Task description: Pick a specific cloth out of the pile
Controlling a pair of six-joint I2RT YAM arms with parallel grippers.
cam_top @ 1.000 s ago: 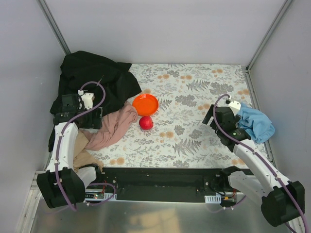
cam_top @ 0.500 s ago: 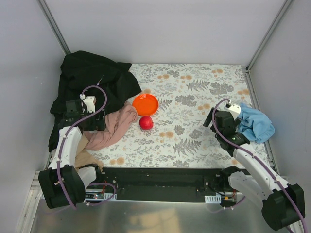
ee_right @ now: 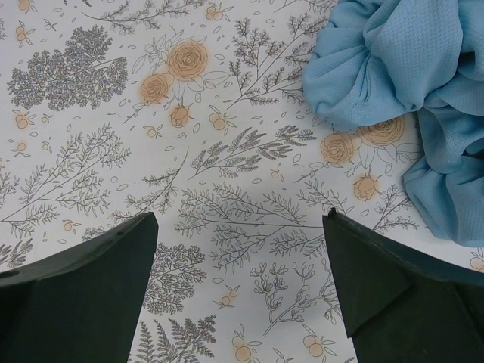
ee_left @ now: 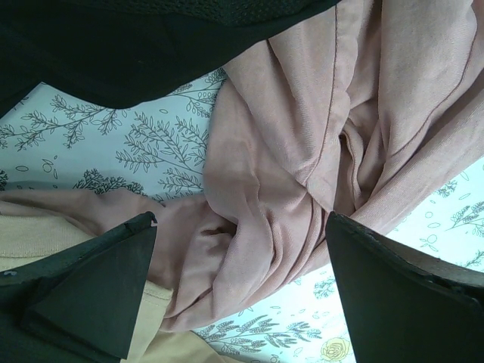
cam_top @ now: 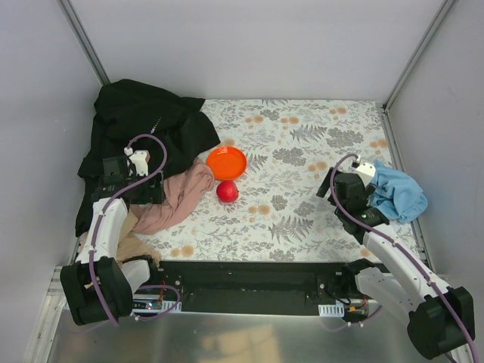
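The light sky-blue cloth lies crumpled alone at the table's right edge, far from the pile. It fills the upper right of the right wrist view. My right gripper is open and empty over bare floral tablecloth just left of it. The pile sits at the left: a big black garment, a dusty-pink cloth and a tan cloth. My left gripper is open and empty above the pink cloth, with the black garment and tan cloth beside it.
An orange plate and a red ball sit right of the pile, near the table's middle. Grey walls close in the left, back and right sides. The blue cloth lies close to the right wall.
Both arms have barely moved; the right gripper is still right beside the blue cloth. The cloths have not moved.
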